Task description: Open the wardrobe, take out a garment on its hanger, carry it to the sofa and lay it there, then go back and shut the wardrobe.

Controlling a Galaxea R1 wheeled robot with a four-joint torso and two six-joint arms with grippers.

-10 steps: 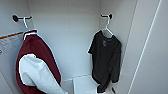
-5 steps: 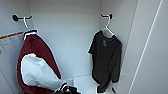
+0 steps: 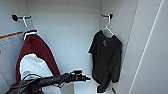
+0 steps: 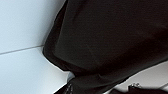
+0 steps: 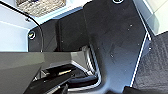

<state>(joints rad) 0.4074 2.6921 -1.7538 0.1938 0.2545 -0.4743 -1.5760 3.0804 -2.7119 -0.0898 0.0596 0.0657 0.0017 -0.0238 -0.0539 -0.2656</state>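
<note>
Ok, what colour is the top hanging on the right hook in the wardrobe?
Plain black; the garment shows best in the head view.

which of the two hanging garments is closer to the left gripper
The black top, hanging from the right-hand hook. The left gripper points at its lower edge, and the left wrist view shows its fabric up close. The maroon jacket hangs behind the arm, on the other side.
</note>
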